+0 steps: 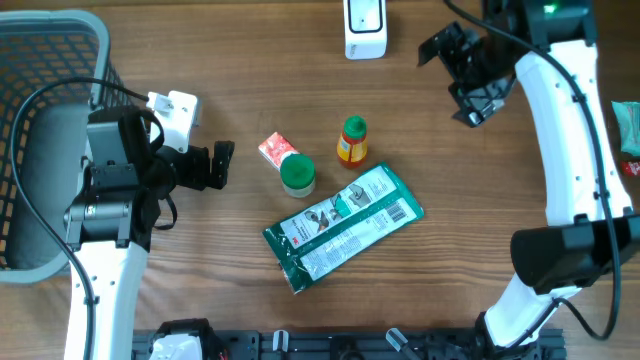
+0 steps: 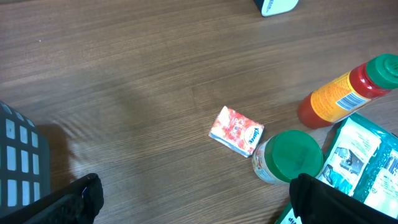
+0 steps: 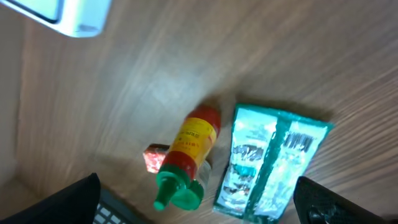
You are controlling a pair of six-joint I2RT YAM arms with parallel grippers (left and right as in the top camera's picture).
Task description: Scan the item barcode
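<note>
Wood-grain table (image 1: 250, 80), grey basket (image 1: 40, 40) at left edge, left claw (image 1: 222, 166) and right claw (image 1: 452, 72) both spread, empty

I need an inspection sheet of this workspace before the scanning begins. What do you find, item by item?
Surface: wooden table, no spills seen.
Job's things: packet lies flat, barcode up; scanner at the far edge.
Clutter: bottle, jar and tissue pack just beyond the packet.
Grippers: left gripper and right gripper open, holding nothing.
Cables: black cable loops over the left arm, away from the items.
Surroundings: basket on the left; green object at the right edge, unidentifiable.
</note>
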